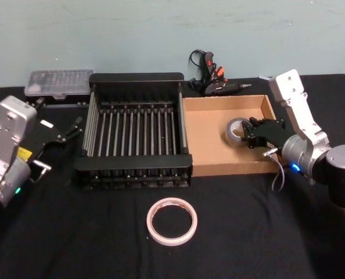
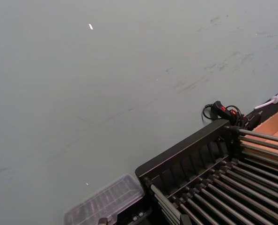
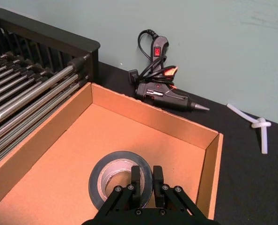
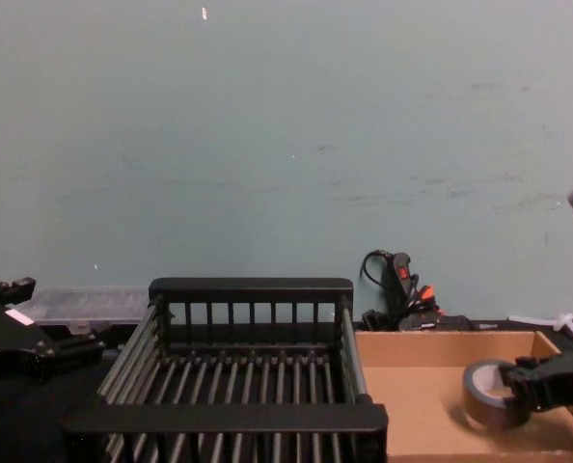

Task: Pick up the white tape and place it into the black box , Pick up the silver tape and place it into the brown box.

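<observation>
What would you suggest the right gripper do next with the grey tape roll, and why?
Probably open and let go. The right gripper pinches the wall of the silver tape, and the roll already sits inside the brown box, seemingly on its floor. The white tape lies on the table, waiting.

Even, soft indoor light with no glare. The brown box [image 1: 213,145] throws only faint shadows along its inner walls. Beside it, the black crate [image 1: 135,131] blends into the dark table [image 1: 74,232]. Slight softness throughout.
</observation>
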